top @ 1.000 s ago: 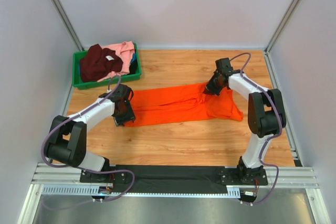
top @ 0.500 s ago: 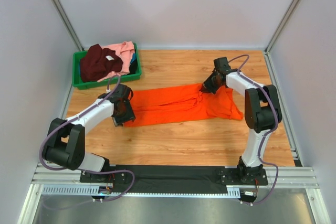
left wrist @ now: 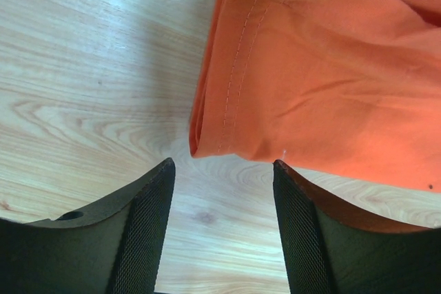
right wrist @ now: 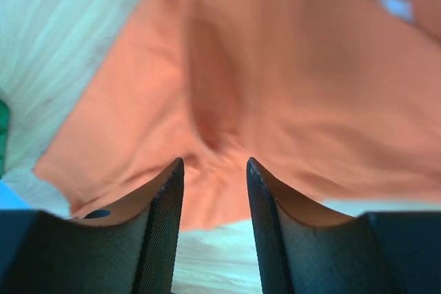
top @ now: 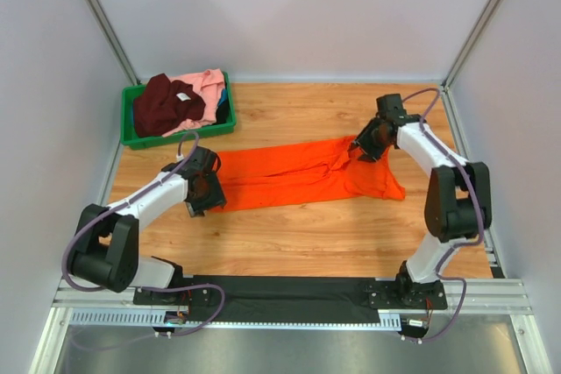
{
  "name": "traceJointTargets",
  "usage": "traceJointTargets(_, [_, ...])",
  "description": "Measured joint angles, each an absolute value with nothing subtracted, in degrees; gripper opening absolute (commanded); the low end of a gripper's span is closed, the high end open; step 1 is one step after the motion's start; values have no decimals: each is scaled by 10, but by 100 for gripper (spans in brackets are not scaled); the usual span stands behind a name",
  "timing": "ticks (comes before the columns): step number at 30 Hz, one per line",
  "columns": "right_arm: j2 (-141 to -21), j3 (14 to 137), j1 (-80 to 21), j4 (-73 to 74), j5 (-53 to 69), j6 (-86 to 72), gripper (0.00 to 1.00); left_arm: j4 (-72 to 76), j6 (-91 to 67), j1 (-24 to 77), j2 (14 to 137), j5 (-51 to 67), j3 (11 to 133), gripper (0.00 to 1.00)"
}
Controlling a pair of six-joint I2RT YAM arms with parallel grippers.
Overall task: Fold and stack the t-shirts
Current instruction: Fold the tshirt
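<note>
Since a second ago the right fingers point(top: 357, 151) have pulled back rightward and parted; they hover empty over the orange shirt point(top: 294, 177) at its crumpled right end. The left fingers point(top: 209, 201) stand wide apart, empty, the shirt's hem corner just ahead of their gap. It lies stretched across the tabletop point(top: 351, 234).
</note>
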State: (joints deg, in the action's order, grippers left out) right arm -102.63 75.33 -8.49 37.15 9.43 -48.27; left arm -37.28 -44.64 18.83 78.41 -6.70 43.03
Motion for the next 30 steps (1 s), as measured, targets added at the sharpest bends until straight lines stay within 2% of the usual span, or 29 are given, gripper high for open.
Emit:
traceJointTargets(6, [-891,637,-2,435,62,-445,43,-354,-444,190,831,-61,434,60])
traceJointTargets(10, [-849,550,65,455,39,-433,43,-356,-441,190,848,-63,448,57])
traceJointTargets(13, [-829,505,88,457,25,-428,43,-358,-438,190,857,-65,456,50])
traceJointTargets(16, [-809,478,96,444,8,-426,43,-358,-434,190,862,-70,461,39])
traceJointTargets(19, [-793,461,102,410,-5,-426,43,-357,-431,190,863,-75,462,19])
traceJointTargets(22, [-792,457,105,385,-14,-426,43,-354,-432,190,864,-75,462,7])
traceJointTargets(25, [-794,457,106,360,-21,-426,42,-353,-432,190,864,-75,462,0])
traceJointTargets(28, [-803,456,106,339,-22,-426,41,-353,-431,190,864,-75,462,0])
traceJointTargets(30, [-811,452,106,324,-22,-426,36,-353,-431,190,864,-75,462,0])
